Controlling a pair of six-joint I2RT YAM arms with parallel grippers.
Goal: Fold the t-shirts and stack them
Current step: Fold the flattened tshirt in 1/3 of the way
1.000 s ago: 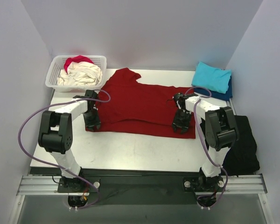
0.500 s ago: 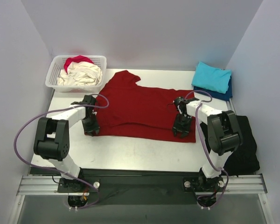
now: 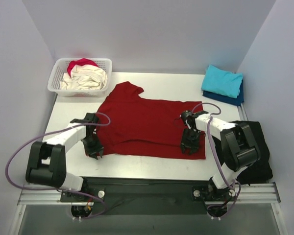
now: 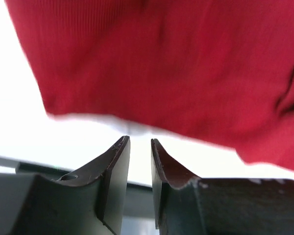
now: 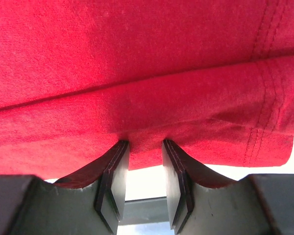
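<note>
- Right gripper [image 5: 145, 146]: jaws part open over the doubled near edge of the red shirt [image 5: 137, 58], no cloth bunched between the pads. The stitched hem corner sits just to the right of the jaws.
- Left gripper [image 4: 139, 143]: jaws a narrow slit apart with nothing in them. The shirt edge lies just beyond the tips, blurred. No hold on this side.
- Red shirt: spread across the middle of the table [image 3: 137, 164], one sleeve pointing far-left, near-left corner just beside the left gripper.
- Step, as judged: two-handed pull of the shirt toward the near side of the table, with neither hand gripping cloth.
- To do it well: retake the left corner first, catching both layers as the right should too. Then raise both ends level and carry them in step, low, so the crease runs straight.
- Far right: turquoise shirt [image 3: 223, 81] folded on navy shirt [image 3: 235, 99].
- Far left: cream shirt [image 3: 88, 77] and pink-red shirt [image 3: 82, 62] loose in the basket [image 3: 56, 78].
</note>
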